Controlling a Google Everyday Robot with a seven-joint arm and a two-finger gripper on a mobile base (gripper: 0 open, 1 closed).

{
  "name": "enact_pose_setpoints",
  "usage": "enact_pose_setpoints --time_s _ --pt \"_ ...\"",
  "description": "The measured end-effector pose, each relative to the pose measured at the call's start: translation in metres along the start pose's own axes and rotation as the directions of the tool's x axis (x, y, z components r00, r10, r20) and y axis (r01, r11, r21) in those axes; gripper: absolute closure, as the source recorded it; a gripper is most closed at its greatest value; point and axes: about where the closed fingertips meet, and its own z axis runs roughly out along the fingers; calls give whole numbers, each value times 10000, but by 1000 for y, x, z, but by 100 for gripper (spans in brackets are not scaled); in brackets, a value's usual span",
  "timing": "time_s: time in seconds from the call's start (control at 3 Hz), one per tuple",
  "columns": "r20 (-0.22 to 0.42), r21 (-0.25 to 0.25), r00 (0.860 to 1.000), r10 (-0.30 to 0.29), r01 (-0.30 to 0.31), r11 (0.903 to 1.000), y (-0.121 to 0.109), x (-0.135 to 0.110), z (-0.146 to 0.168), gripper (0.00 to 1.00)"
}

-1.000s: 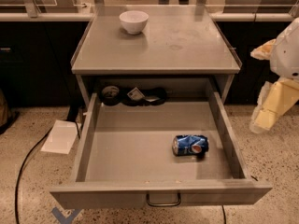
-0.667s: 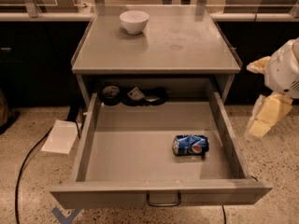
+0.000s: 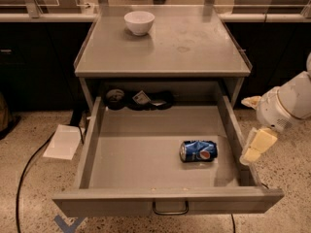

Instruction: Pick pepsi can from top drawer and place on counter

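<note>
The pepsi can [image 3: 198, 151], blue and dented, lies on its side on the floor of the open top drawer [image 3: 146, 154], right of centre and toward the front. The grey counter [image 3: 184, 42] is the tabletop above the drawer. My gripper [image 3: 253, 125] hangs just outside the drawer's right wall, to the right of the can and above floor level. It is open and empty, with one cream finger [image 3: 257, 147] low near the drawer wall and the other [image 3: 250, 101] higher up.
A white bowl [image 3: 139, 22] stands at the counter's back left. Dark items and a packet [image 3: 141, 99] lie at the drawer's back. A white sheet [image 3: 63, 141] and a black cable [image 3: 29, 169] lie on the floor at left. Dark cabinets stand behind.
My gripper has moved left and down, from beside the counter's right side to right next to the drawer's right wall. The can and bowl have not moved.
</note>
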Motion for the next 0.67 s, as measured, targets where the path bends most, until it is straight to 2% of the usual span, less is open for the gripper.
enact_pose_setpoints --time_s 0.33,0.67 --pt "0 0 10000 0 0 10000 0 0 0 0" --pt "186 -98 9993 -322 324 9994 -3 -10 18 0"
